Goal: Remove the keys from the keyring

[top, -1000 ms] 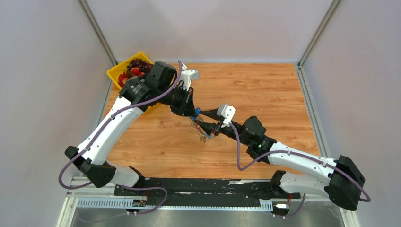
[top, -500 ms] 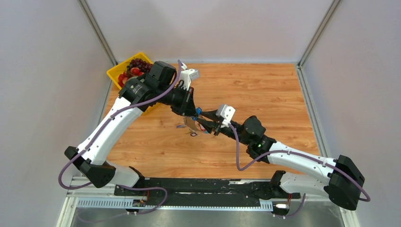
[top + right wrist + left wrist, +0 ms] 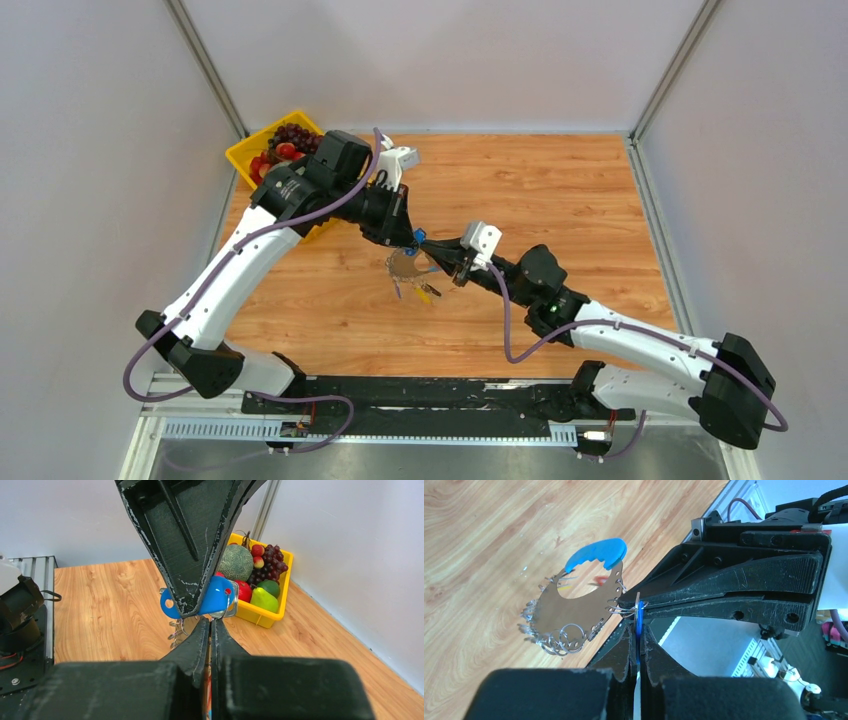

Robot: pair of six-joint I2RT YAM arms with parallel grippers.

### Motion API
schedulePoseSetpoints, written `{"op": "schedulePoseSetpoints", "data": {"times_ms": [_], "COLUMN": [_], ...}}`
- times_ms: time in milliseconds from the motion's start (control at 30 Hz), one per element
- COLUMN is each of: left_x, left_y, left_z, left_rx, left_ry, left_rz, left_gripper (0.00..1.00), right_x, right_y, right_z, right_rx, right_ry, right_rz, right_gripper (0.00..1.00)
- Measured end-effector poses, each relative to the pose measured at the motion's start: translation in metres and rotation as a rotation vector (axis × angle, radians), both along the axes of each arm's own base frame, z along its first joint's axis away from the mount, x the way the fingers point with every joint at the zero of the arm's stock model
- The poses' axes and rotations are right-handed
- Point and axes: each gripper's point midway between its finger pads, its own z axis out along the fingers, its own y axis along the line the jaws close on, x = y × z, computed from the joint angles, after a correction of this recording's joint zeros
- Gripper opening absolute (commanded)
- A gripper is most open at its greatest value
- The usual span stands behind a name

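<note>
Left gripper tight on keyring blue band; right gripper shut on its rim.

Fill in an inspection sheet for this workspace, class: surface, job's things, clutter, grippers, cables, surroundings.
Surface: wooden table, plank grain.
Job's things: keyring held in the air, grey metal with a blue band; keys dangle from it.
Clutter: yellow bin of fruit, far-left corner.
Grippers: left gripper shut on the keyring's blue band; right gripper shut on a small wire ring at its edge.
Cables: purple cables looped along both arms.
Surroundings: pale walls on three sides.
</note>
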Motion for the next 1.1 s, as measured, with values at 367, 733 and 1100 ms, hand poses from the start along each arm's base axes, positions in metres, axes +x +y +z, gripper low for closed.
{"op": "schedulePoseSetpoints", "data": {"times_ms": [367, 733, 1100], "left_x": [0.001, -0.006, -0.012], "left_y": [0.008, 0.004, 0.001], "left_z": [-0.01, -0.022, -0.035], "left_rx": [-0.03, -0.056, -0.075], "left_ry": [0.09, 0.153, 0.204], "left_rz": [0.022, -0.014, -0.047], "left_gripper": [0.0, 0.0, 0.0], "right_x": [-0.013, -0.021, -0.028], "right_y": [-0.011, -0.012, -0.016], "right_z": [-0.001, -0.004, -0.019], "right_rx": [-0.007, -0.028, -0.017], "right_ry": [-0.026, -0.037, -0.051], "right_rz": [0.027, 0.06, 0.077], "right_gripper": [0.0, 0.0, 0.0]}}
